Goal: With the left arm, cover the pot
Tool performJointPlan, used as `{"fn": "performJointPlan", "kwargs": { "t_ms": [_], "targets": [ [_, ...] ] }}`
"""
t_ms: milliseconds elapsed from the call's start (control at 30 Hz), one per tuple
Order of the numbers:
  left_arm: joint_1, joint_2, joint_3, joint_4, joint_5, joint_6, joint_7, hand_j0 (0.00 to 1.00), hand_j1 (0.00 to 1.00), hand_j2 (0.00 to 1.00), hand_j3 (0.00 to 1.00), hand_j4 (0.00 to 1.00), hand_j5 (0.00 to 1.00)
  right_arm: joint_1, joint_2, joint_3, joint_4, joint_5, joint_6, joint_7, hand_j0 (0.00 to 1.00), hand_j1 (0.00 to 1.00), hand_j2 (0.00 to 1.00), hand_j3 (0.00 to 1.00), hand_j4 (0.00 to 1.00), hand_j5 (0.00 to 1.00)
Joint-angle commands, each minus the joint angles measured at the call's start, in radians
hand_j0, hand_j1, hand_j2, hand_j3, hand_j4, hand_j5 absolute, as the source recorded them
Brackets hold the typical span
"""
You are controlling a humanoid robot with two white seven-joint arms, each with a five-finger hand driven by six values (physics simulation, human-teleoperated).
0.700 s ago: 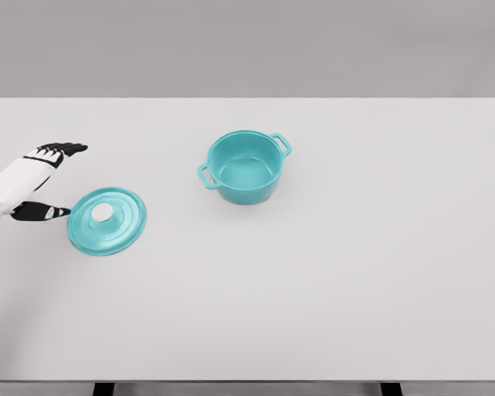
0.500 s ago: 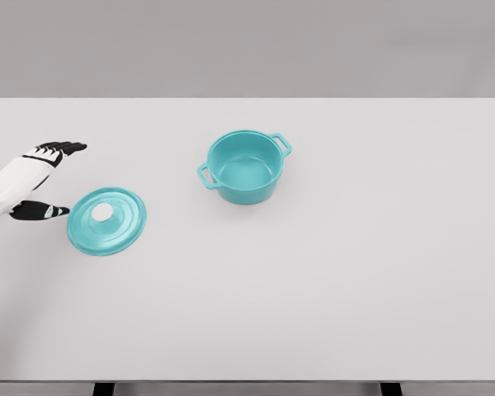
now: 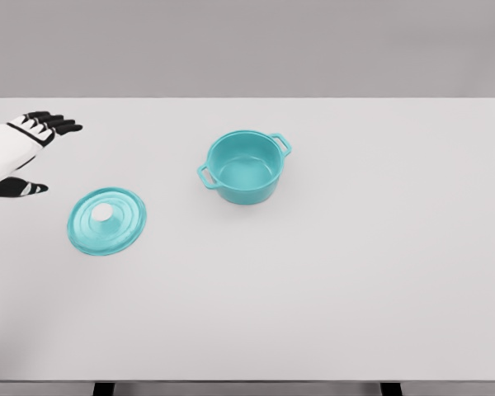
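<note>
- Left hand (image 3: 16,157) at the left edge of the surface (image 3: 355,272), fingers spread, thumb apart below, holding nothing.
- Teal lid (image 3: 106,220) flat on the surface near the left edge, knob up, just right of and below the hand, not touching it.
- Teal pot (image 3: 245,167) upright and uncovered toward the middle of the surface, nearer the far edge, well apart from the lid.

bench (image 3: 355,289): white, flat, spans nearly the whole view
pot (image 3: 244,167): teal, upright and open, stands on the bench a little left of its middle, toward the far edge
lid (image 3: 106,220): teal, pale knob up, flat on the bench, well left of the pot and nearer
</note>
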Motion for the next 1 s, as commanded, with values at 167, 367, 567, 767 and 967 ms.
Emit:
{"fn": "performJointPlan", "kwargs": {
  "t_ms": [167, 367, 567, 767, 967],
  "targets": [
    [0.003, 0.121, -0.107, -0.095, 0.016, 0.001, 0.001, 0.87, 0.87, 0.87, 0.87, 0.87, 0.87, 0.0, 0.0, 0.0, 0.0, 0.0, 0.0, 0.0, 1.0, 1.0, 1.0, 1.0, 1.0, 1.0],
    [0.0, 0.201, -0.206, -0.121, 0.111, 0.001, 0.007, 0.85, 0.85, 0.85, 0.85, 0.85, 0.85, 0.0, 0.0, 0.0, 0.0, 0.0, 0.0, 0.0, 1.0, 1.0, 1.0, 1.0, 1.0, 1.0],
    [-0.002, 0.201, -0.252, -0.095, 0.109, 0.001, 0.009, 0.77, 0.77, 0.77, 0.77, 0.77, 0.77, 0.0, 0.0, 0.0, 0.001, 0.0, 0.0, 0.0, 1.0, 1.0, 1.0, 1.0, 1.0, 1.0],
    [-0.002, 0.2, -0.274, -0.096, 0.103, 0.001, 0.007, 0.77, 0.77, 0.77, 0.77, 0.77, 0.77, 0.0, 0.0, 0.0, 0.0, 0.0, 0.0, 0.0, 1.0, 1.0, 1.0, 1.0, 1.0, 1.0],
    [-0.002, 0.192, -0.309, -0.096, 0.1, 0.001, 0.007, 0.76, 0.76, 0.76, 0.76, 0.76, 0.76, 0.0, 0.0, 0.0, 0.0, 0.0, 0.0, 0.0, 1.0, 1.0, 1.0, 1.0, 1.0, 1.0]
  ]
}}
